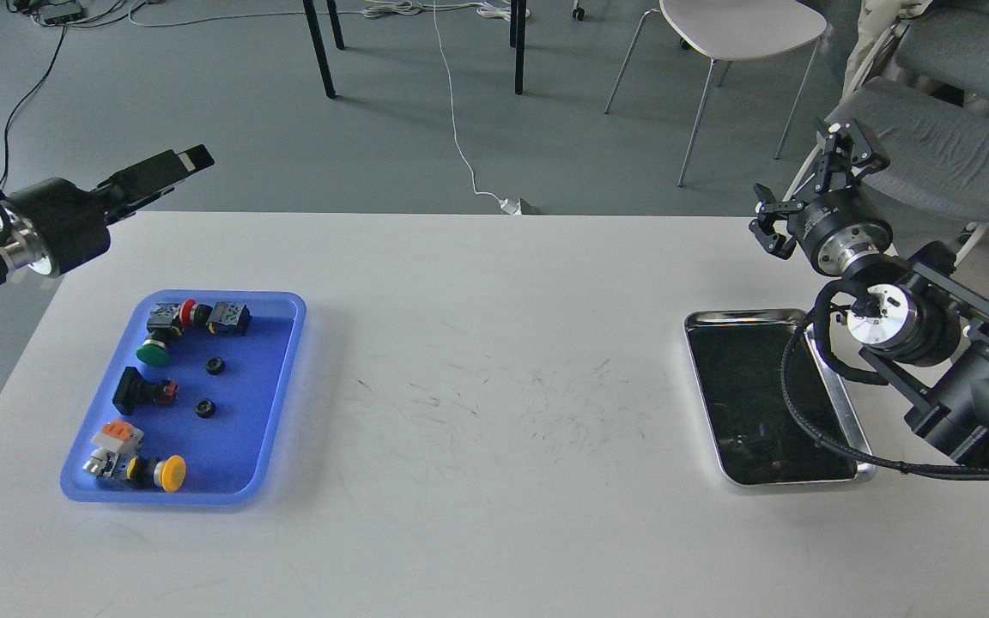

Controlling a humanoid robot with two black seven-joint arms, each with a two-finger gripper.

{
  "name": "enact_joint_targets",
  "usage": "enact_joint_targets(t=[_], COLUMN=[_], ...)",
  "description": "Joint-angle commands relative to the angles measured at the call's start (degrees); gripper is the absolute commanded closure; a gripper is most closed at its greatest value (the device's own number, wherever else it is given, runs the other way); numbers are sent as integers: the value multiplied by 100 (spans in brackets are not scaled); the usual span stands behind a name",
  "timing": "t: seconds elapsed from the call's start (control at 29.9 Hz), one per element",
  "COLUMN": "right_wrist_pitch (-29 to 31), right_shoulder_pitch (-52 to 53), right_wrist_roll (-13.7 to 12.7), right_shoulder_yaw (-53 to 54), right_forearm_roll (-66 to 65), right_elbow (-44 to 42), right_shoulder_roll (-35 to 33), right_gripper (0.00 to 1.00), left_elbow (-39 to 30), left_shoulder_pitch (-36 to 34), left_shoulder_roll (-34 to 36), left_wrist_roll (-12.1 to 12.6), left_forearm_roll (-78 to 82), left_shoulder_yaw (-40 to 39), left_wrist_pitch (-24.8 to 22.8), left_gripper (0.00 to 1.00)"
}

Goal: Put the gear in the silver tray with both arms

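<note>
- Gears, two small black rings and, are seen lying in the blue tray, far to the left of the silver tray; nothing is gripping them.
- Silver tray is set on the white table near its right edge, with a dark reflective bottom in which no gear is seen.
- Push-button switches are laid around the gears in the blue tray: a green-capped one, a red-capped one, a black one and a yellow-capped one.
- Left gripper is held above the table's far left corner, well away from the silver tray; its fingers are seen edge-on, so whether they are parted cannot be told, and nothing is seen in them.
- Right gripper is raised beyond the far edge of the silver tray, its two fingers spread wide apart and empty.
- Right arm's black cable is looped over the silver tray's right side.
</note>
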Motion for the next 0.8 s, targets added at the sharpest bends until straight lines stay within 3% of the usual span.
enact_joint_targets(t=[0.0, 0.13, 0.3, 0.77], right_wrist_pitch=[7, 7, 7, -2], right_shoulder_pitch=[0, 0, 0, 0], right_wrist_roll=[1, 2, 1, 2], right_shoulder_yaw=[-13, -22, -22, -31], right_forearm_roll=[-11, -11, -11, -20], right_elbow=[-2, -2, -2, 7], right_shoulder_roll=[-3, -3, -3, -73], right_gripper=[1, 1, 1, 1], left_elbow=[-398, -917, -953, -1102], left_shoulder_pitch=[12, 30, 109, 170], left_shoulder_roll=[318, 458, 458, 388], left_wrist_roll=[2, 2, 2, 2], left_forearm_roll=[14, 145, 418, 3054], left_shoulder_yaw=[11, 73, 169, 521], left_wrist_pitch=[-350, -377, -412, -395], left_gripper=[1, 1, 1, 2])
